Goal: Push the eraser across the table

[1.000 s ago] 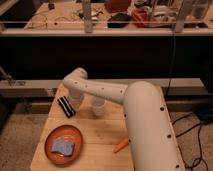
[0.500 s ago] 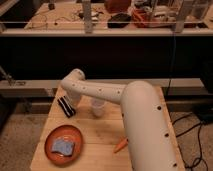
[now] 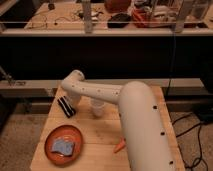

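We find the eraser (image 3: 66,106), a dark block lying at a slant, on the far left part of the tabletop (image 3: 102,136), close to its left edge. The pincer (image 3: 73,100) hangs low under the bent wrist, just beside the eraser's far right side and perhaps touching it. We cannot tell whether the pincer is open or closed, since the arm hides it.

We judge the push is at its start. To do it well, we would keep the pincer low, meet the eraser's long side squarely near its middle, and move slowly and straight so the block slides rather than spins away.

Room is tight. A push leftward from here would soon carry the eraser over the left edge. Just to the right stands a pale cup (image 3: 97,106), and on the near side sits an orange plate (image 3: 50,141) holding a grey-blue cloth (image 3: 62,146). The widest bare stretch is the middle band between cup and plate, running right toward a small orange item (image 3: 119,146).
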